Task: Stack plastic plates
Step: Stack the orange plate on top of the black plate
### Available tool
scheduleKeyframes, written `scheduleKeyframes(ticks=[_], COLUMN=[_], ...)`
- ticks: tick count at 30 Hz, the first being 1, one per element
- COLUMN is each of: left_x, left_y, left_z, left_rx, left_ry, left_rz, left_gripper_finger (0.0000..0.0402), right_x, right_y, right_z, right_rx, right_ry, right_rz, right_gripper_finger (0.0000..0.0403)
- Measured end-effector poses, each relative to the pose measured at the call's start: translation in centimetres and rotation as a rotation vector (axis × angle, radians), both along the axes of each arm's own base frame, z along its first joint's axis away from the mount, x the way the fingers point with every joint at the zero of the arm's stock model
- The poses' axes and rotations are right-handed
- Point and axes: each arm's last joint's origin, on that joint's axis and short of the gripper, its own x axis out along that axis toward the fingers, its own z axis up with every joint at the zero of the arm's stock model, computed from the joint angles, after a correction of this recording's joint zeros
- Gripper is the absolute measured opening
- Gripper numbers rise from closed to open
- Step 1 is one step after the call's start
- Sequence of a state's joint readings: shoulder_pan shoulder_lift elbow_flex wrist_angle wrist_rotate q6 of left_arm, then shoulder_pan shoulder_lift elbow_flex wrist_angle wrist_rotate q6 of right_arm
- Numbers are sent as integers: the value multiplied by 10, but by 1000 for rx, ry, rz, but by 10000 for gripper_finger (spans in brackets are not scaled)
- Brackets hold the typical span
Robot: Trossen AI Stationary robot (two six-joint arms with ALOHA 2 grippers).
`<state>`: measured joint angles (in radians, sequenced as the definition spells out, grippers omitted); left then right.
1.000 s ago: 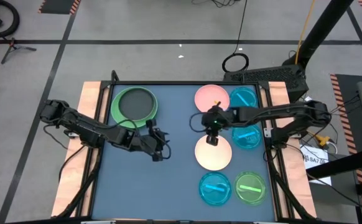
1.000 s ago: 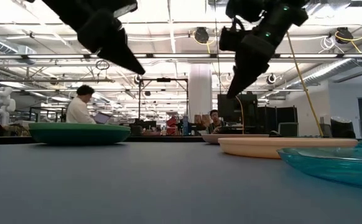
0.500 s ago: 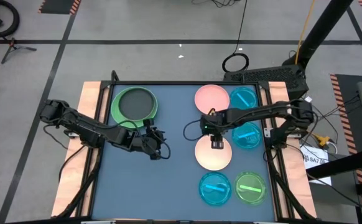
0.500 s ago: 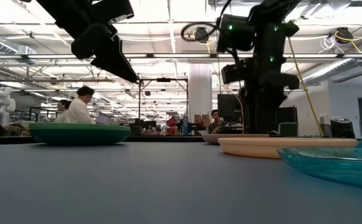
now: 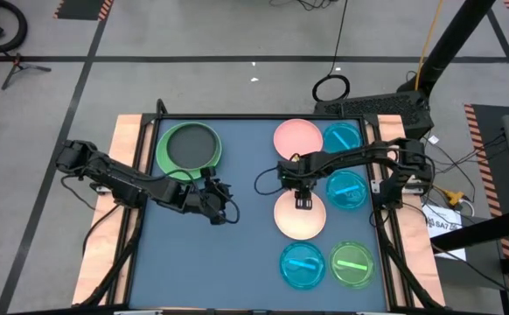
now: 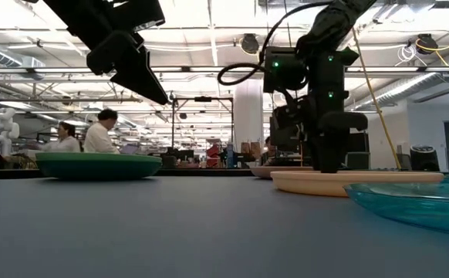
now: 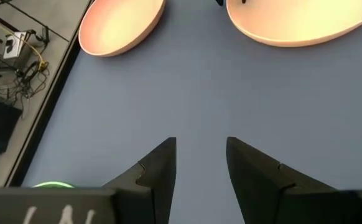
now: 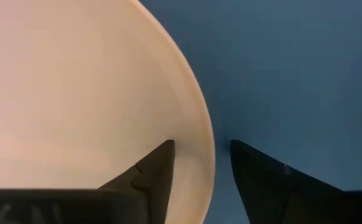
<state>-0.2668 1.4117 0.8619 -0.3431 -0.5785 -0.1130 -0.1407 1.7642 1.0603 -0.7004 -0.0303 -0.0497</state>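
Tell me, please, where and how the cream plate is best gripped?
Grip the cream plate by its thin raised rim on the far edge, coming straight down. It lies flat, so only the rim offers purchase. The right end effector is open, one finger inside the rim, one on the table side.

1. Your plate stack (image 5: 188, 147) sits at the table's (image 5: 237, 254) far left.
2. Two plates (image 5: 298, 137) (image 5: 343, 137) line the far right edge.
3. Your right gripper (image 5: 303, 200) straddles the middle plate's (image 5: 300, 219) rim.
4. Two more plates (image 5: 303, 264) (image 5: 352, 264) lie nearest you.
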Motion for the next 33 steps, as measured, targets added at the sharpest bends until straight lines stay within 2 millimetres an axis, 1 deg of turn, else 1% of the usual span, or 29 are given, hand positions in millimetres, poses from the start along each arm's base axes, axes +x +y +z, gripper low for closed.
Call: scheduleKeyframes(ticks=[4, 8, 10, 13, 18, 24, 30, 33], left_x=[0, 0, 1, 2, 4, 4, 8, 10], left_y=[0, 0, 0, -1, -1, -1, -2, -3], left_z=[0, 0, 1, 2, 4, 4, 7, 10], left_rx=[-7, -18, -21, -30, -50, -91, -134, -146], left_ry=[-5, -16, -21, -43, -78, -106, -173, -203], left_rz=[7, 16, 18, 21, 33, 70, 92, 92], left_gripper_finger=[147, 147, 147, 147, 147, 147, 147, 147], right_x=[0, 0, -1, -1, -2, -5, -16, -21], right_y=[-1, -1, -1, -1, -2, 5, 17, 21], right_z=[2, 4, 7, 14, 40, 74, 85, 86], right_rx=[6, -3, -5, -15, -133, -309, -522, -659], right_ry=[-12, -28, -41, -80, -205, -457, -654, -705], right_rz=[-8, -9, -4, -7, -24, -56, -128, -208], right_gripper_finger=[99, 30, 11, 14, 6, 4, 4, 4])
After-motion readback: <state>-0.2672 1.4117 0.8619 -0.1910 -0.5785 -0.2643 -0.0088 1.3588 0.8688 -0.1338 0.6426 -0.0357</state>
